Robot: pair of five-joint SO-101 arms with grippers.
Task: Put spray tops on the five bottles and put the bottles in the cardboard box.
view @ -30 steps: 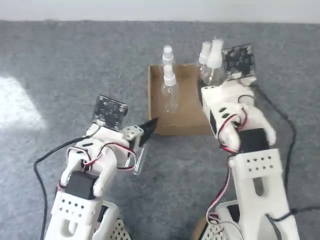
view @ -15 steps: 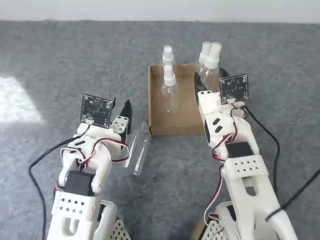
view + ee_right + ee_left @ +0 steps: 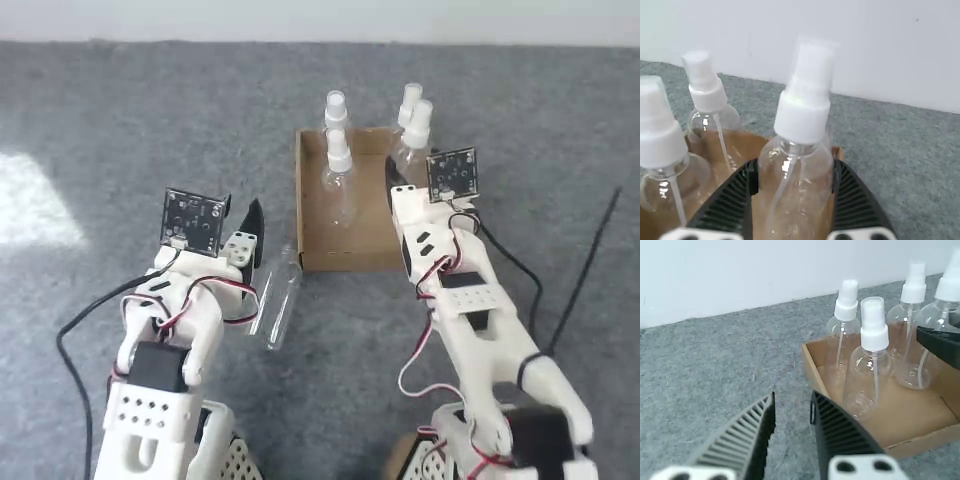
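In the high view the cardboard box (image 3: 301, 205) sits mid-table with two topped bottles (image 3: 339, 180) at its left side. My right gripper (image 3: 410, 172) is shut on a third clear bottle with a white spray top (image 3: 418, 130), upright at the box's right side beside another topped bottle (image 3: 409, 102). The right wrist view has that held bottle (image 3: 801, 170) between the jaws. One bottle without a top (image 3: 283, 298) lies on the carpet before the box. My left gripper (image 3: 252, 228) hovers left of it, open and empty (image 3: 792, 401).
Grey carpet (image 3: 120, 130) covers the table, with free room left and right of the box. A white wall (image 3: 740, 270) runs behind. The box's near-left corner (image 3: 812, 371) is close to the right of the left gripper.
The left gripper swung away leftward from the lying bottle, then held still. The right arm stretched forward and lower, and the held bottle shifted slightly nearer within the box.
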